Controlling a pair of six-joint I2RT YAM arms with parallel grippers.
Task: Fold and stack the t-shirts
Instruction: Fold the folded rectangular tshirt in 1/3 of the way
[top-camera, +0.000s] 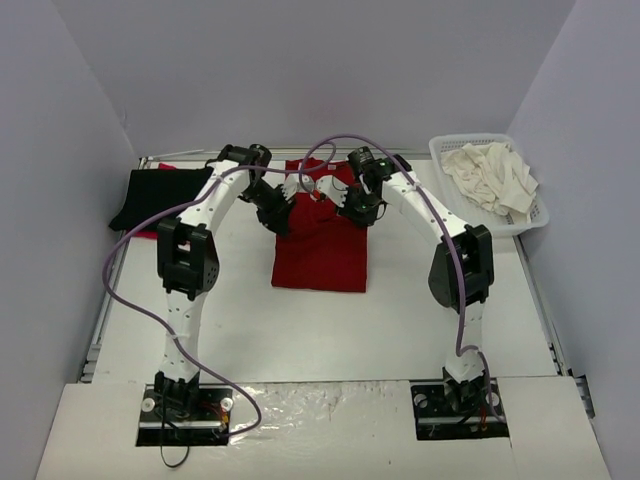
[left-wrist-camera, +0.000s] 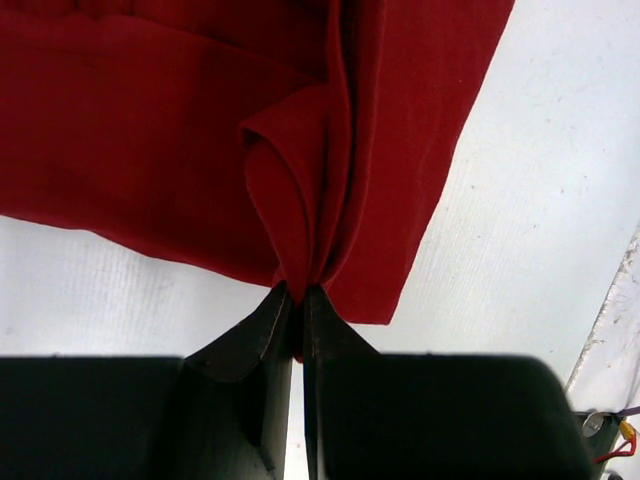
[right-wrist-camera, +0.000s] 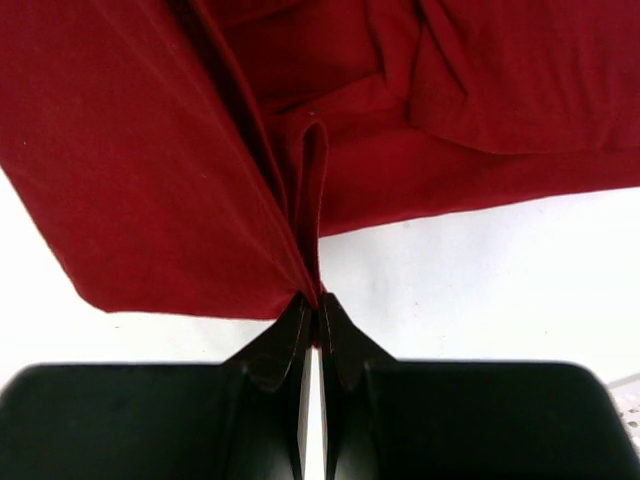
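Both left hand (left-wrist-camera: 298, 293) and right hand (right-wrist-camera: 315, 300) pinch red t-shirt (top-camera: 322, 252) on white table (top-camera: 320, 335).

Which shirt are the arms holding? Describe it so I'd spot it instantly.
On the white table, look at the middle. The dark red t-shirt lies there, its sides pinched by the left gripper and right gripper. Its neighbours are a black shirt far left and cream cloth in the basket.
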